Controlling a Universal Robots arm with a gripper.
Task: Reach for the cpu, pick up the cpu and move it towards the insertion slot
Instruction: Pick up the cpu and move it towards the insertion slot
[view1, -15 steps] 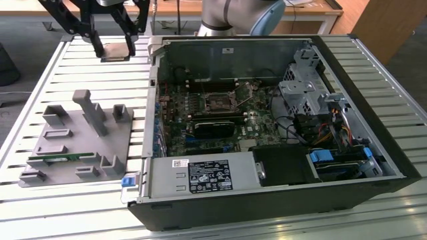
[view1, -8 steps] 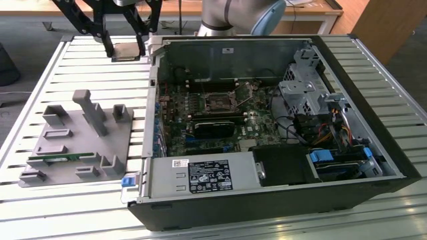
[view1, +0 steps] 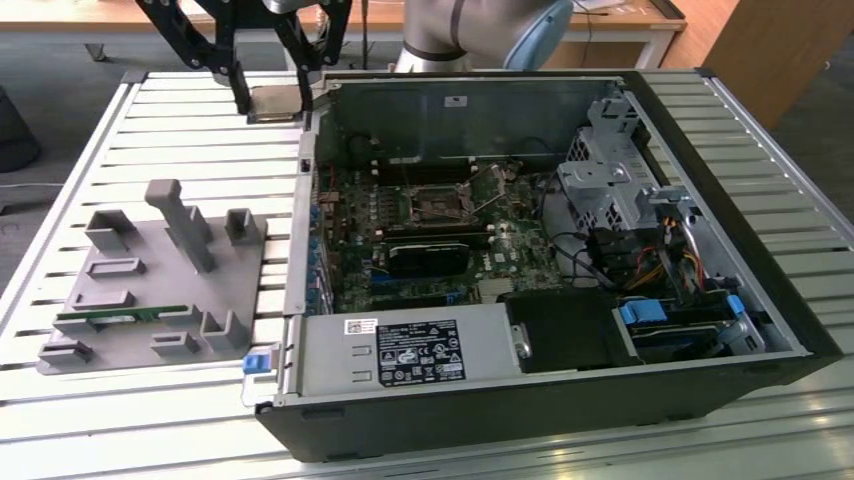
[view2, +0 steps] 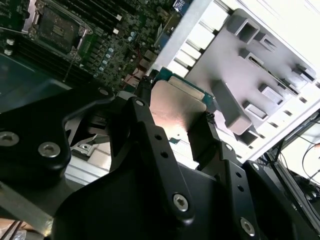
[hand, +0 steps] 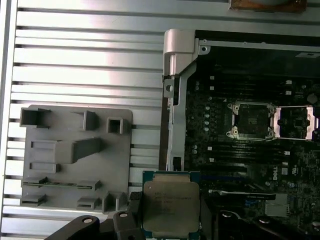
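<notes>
My black linkage gripper (view1: 278, 100) closed on the small flat square silver-grey cpu (view1: 276, 102), held above the slatted metal table (view1: 174, 130), beside the open black computer case (view1: 534, 420), well apart from the shiny-framed square insertion slot (view1: 438, 203), grey moulded parts tray (view1: 147, 300) nearby

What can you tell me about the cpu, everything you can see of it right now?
The cpu is a small flat square chip with a silver-grey metal top and a thin green rim. It is held between the black fingers of the gripper, lifted off the slatted table, roughly level. In the exterior view it hangs just outside the open computer case, near its back corner on that view's left, away from the insertion slot.
</notes>
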